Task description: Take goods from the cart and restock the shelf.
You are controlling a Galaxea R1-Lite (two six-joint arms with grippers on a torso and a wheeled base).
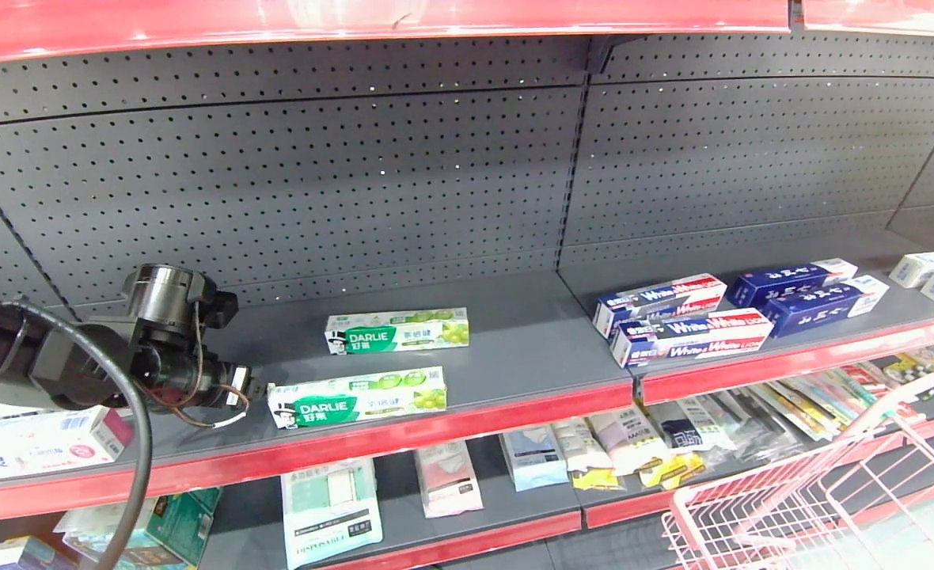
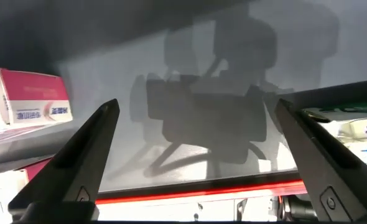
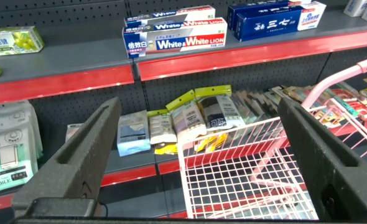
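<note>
**Left gripper close to the front box**

Left gripper (image 2: 196, 115), spread wide and empty, sits at 8 o'clock over the grey shelf (image 1: 530, 348), near the front green toothpaste box (image 1: 356, 397). A sideways swing could knock the box over the red lip. Right gripper (image 3: 199, 106), equally wide and empty, hangs above the pink cart (image 3: 233, 180) at 4 o'clock

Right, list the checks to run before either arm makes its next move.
1. Left gripper open, nothing between its fingers: ok.
2. Right gripper open and empty: ok.
3. Pink wire cart below the right gripper: ok.
4. Goods in the cart: cannot tell; the mesh in view holds none.
5. Bare space on the grey metal shelf beside the front green cardboard toothpaste box: ok.
6. Left gripper clear of that box: cannot tell; it sits close by the box's end.
</note>
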